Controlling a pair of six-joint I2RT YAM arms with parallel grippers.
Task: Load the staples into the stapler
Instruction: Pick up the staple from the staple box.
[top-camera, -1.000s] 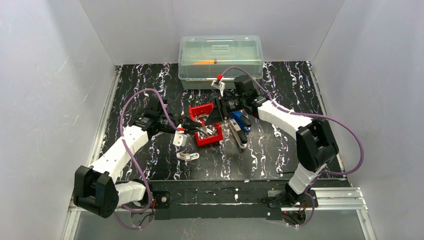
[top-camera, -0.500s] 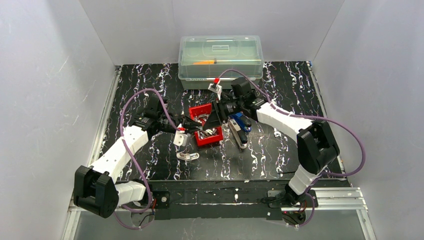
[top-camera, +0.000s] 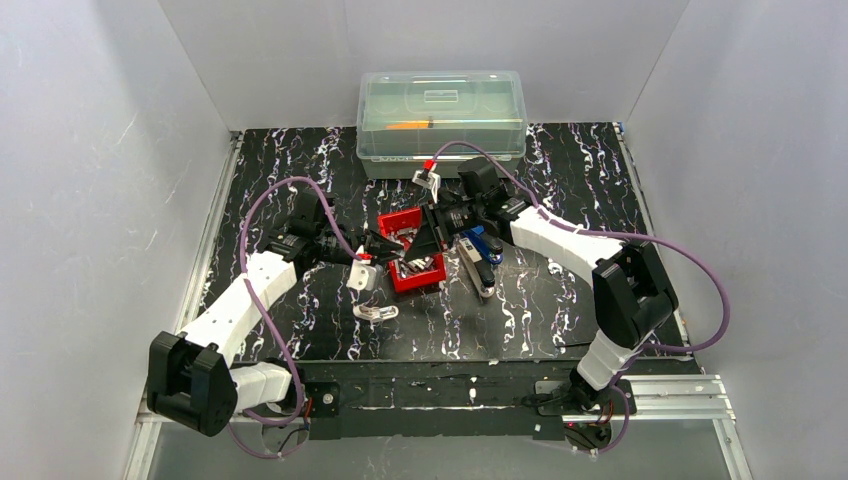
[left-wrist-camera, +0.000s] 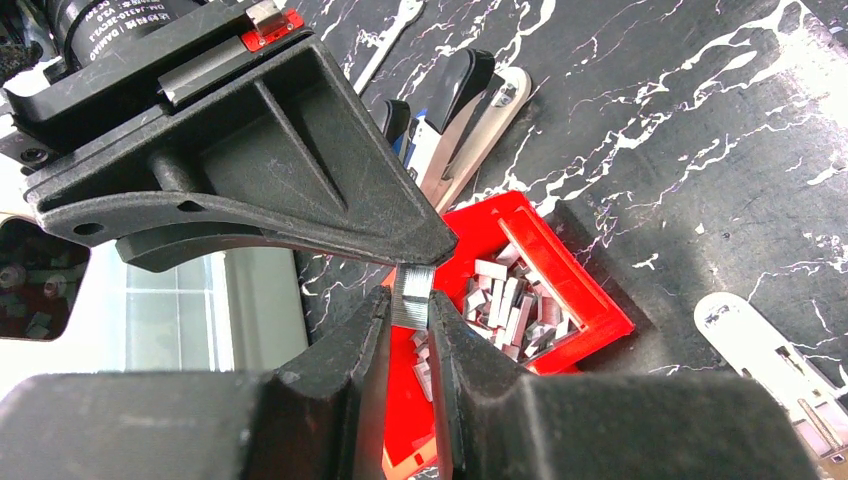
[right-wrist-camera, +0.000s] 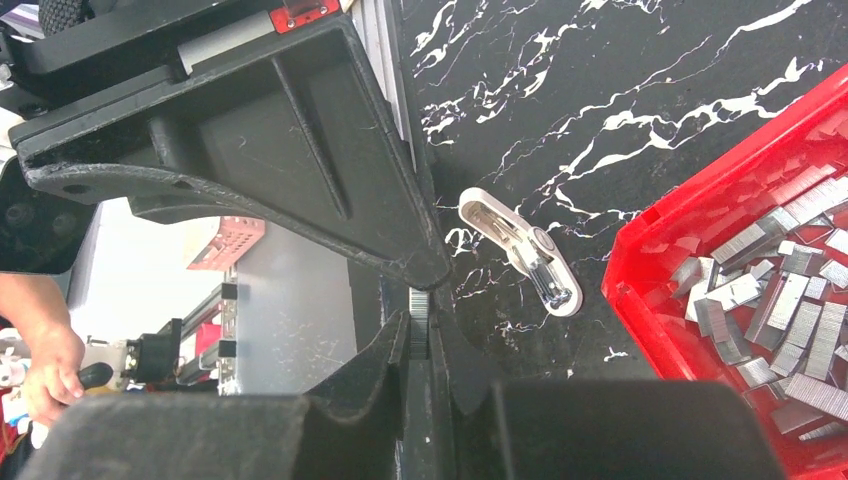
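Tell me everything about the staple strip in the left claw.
The strip is a short, silvery-grey, ribbed metal block. It stands roughly upright, pinched in the left claw, over the red tray of loose staples. The right claw meets it from the opposite side and looks closed on it too.
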